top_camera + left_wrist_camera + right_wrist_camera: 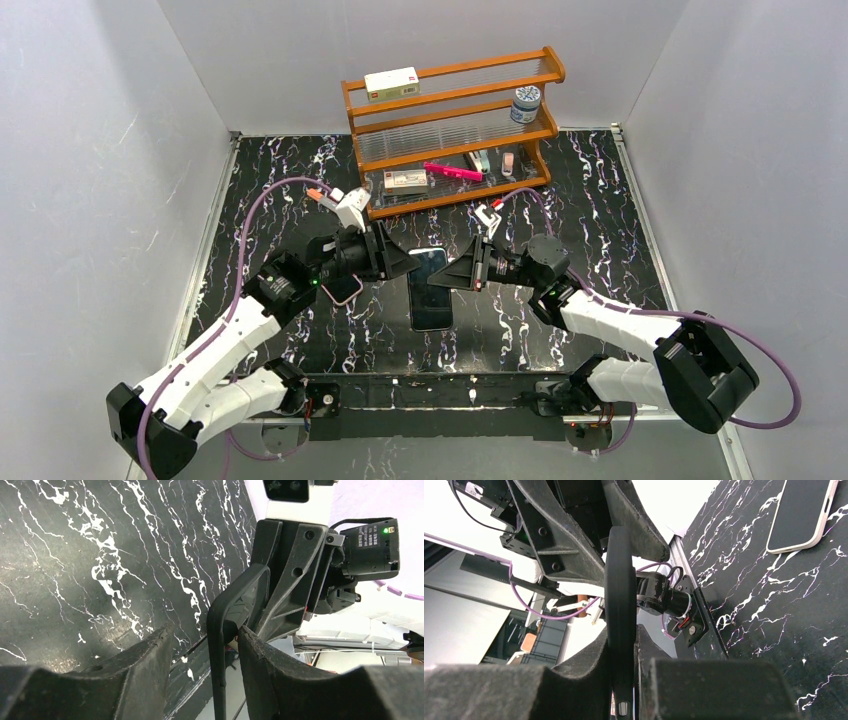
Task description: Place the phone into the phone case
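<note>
The phone case [620,595] is a black slab seen edge-on, with a small side button. My right gripper [621,635] is shut on it and holds it flat above the table. In the top view its upper face is the glossy dark phone [430,290], framed in black; I cannot tell how deep it sits. My right gripper [442,278] is at its right edge. My left gripper [408,262] is at its left edge. In the left wrist view the case's rim [216,645] stands between my open left gripper [205,630], nearer the right finger.
A pink-rimmed slab [345,291] lies on the black marble table [600,230] under my left arm; it also shows in the right wrist view [801,512]. A wooden shelf rack [450,130] with a box, a jar and a pink marker stands behind. Grey walls enclose the table.
</note>
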Controlling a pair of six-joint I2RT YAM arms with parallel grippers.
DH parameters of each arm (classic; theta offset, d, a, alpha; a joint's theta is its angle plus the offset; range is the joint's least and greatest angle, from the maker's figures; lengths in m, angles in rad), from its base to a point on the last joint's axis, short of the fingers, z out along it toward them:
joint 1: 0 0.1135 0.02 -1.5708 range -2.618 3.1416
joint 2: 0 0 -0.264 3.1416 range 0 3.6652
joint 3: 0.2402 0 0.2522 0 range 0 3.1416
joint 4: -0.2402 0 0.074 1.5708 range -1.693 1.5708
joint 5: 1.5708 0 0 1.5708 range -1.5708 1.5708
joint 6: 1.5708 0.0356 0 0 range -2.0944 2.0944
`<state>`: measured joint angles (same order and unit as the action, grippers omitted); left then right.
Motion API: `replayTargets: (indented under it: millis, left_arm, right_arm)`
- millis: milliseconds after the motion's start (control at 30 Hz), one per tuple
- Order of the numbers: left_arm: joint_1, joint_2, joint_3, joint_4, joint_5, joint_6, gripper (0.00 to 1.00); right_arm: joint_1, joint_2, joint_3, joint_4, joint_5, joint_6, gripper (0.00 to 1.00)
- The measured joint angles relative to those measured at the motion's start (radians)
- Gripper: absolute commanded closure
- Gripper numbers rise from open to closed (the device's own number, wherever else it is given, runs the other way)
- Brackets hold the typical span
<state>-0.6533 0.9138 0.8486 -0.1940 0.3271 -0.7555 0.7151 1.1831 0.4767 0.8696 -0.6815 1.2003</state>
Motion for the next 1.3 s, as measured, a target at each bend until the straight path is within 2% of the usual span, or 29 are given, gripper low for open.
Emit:
replayTargets:
  millis: [200, 333, 367, 467, 500, 667, 700, 800, 900, 1000, 1033, 1300]
  left_arm:
    - [0.000, -0.016, -0.020, 0.000, 0.002, -0.014, 0.56]
    - [0.000, -0.031, -0.072, 0.039, 0.009, -0.040, 0.65]
    - [0.000, -0.031, -0.080, 0.045, 0.013, -0.047, 0.69]
    - [0.000, -0.031, -0.103, 0.087, 0.031, -0.069, 0.95]
    - [-0.001, -0.030, -0.105, 0.093, 0.034, -0.072, 1.00]
    - [0.003, -0.012, -0.108, 0.103, 0.047, -0.089, 1.00]
    - [0.003, -0.007, -0.108, 0.103, 0.045, -0.089, 0.96]
    - [0.003, 0.006, -0.108, 0.097, 0.042, -0.087, 0.63]
    - [0.001, 0.016, -0.108, 0.079, 0.014, -0.061, 0.42]
    - [0.003, 0.012, -0.107, 0.032, -0.043, -0.021, 0.09]
    - [0.003, 0.008, -0.107, 0.013, -0.063, -0.003, 0.03]
    - [0.003, -0.032, -0.085, -0.140, -0.205, 0.150, 0.02]
  right_arm:
    - [0.000, 0.006, 0.000, 0.000, 0.018, 0.000, 0.98]
    - [0.000, 0.020, 0.000, -0.005, 0.024, -0.002, 0.98]
    - [0.000, 0.023, 0.000, -0.008, 0.026, -0.003, 0.98]
    - [-0.002, 0.028, -0.002, -0.011, 0.033, -0.007, 0.98]
    - [-0.003, 0.030, -0.003, -0.015, 0.034, -0.010, 0.98]
    - [-0.012, 0.029, -0.018, -0.011, 0.048, -0.034, 0.98]
    - [-0.013, 0.028, -0.021, -0.016, 0.053, -0.040, 0.99]
    - [-0.013, 0.014, -0.028, -0.047, 0.066, -0.060, 0.99]
    - [-0.007, -0.025, -0.030, -0.130, 0.103, -0.090, 0.99]
    - [-0.008, -0.072, -0.030, -0.247, 0.152, -0.139, 0.99]
    - [-0.009, -0.087, -0.029, -0.293, 0.172, -0.162, 0.99]
    - [-0.047, -0.087, 0.043, -0.621, 0.303, -0.366, 0.99]
